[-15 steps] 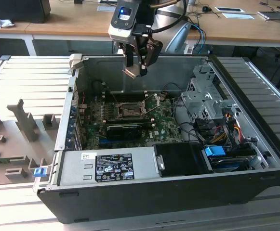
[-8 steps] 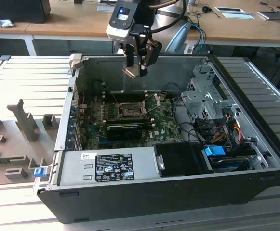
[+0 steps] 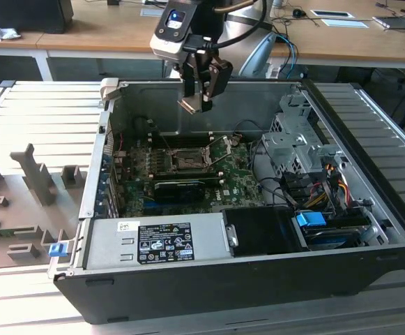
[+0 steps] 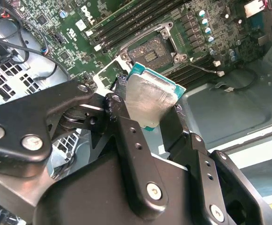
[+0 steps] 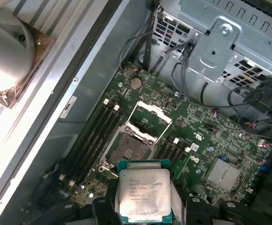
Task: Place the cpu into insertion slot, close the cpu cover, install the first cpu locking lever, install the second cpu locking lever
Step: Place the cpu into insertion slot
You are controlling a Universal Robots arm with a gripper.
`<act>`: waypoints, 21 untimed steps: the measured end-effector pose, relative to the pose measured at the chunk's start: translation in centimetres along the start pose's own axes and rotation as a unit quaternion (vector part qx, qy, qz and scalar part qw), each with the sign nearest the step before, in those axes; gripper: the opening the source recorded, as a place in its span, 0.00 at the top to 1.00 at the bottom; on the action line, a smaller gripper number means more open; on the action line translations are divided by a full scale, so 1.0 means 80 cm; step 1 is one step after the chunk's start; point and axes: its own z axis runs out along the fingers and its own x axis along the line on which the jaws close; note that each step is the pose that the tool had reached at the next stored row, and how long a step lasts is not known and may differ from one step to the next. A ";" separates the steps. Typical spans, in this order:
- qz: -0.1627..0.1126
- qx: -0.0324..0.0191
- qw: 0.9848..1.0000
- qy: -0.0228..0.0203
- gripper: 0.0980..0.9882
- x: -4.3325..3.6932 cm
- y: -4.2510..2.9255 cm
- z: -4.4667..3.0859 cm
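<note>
Above the open computer case (image 3: 272, 86), the gripper (image 3: 201, 99) hangs over the far half of the green motherboard (image 3: 238, 183), clear of it. Jaws are mostly open, clamped on the cpu (image 3: 189, 105) by two opposite edges. In the second wrist view the cpu (image 4: 150, 96) sits between the black fingers (image 4: 126, 122) of the gripper (image 4: 150, 107), silvery-grey face showing, green edge visible, tilted against the board below. In the first wrist view the cpu (image 5: 144, 194) is held in the gripper (image 5: 145, 208), metal face toward the camera.

The insertion slot (image 3: 186, 162) lies on the motherboard, below the gripper and nearer the viewer, bare, dark centre exposed. In both wrist views the insertion slot (image 4: 154, 50) (image 5: 126, 147) has nothing in it and the cpu is well apart from it, up in the air. The cpu cover (image 5: 150, 118) stands swung up off the socket, hinged at one edge; the same cpu cover (image 4: 108, 76) shows as a pale frame beside the socket in the second wrist view. Two thin locking levers (image 3: 221, 146) stick up, unlatched, one on each side of the socket.

Black memory slots (image 5: 96, 133) flank the socket. The power supply (image 3: 153, 241) sits along the near wall of the case, the metal drive cage (image 3: 293, 139) at the exterior view's right. The case lies on a slatted metal table (image 3: 42, 105); a wooden desk (image 3: 104, 28) runs behind.
</note>
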 end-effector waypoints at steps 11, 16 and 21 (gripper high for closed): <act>0.041 0.000 0.999 -0.003 0.52 0.000 -0.0001 0.0014; 0.053 0.000 0.999 -0.004 0.52 0.000 -0.0001 0.0021; 0.069 -0.001 0.998 -0.005 0.52 0.000 -0.0002 0.0029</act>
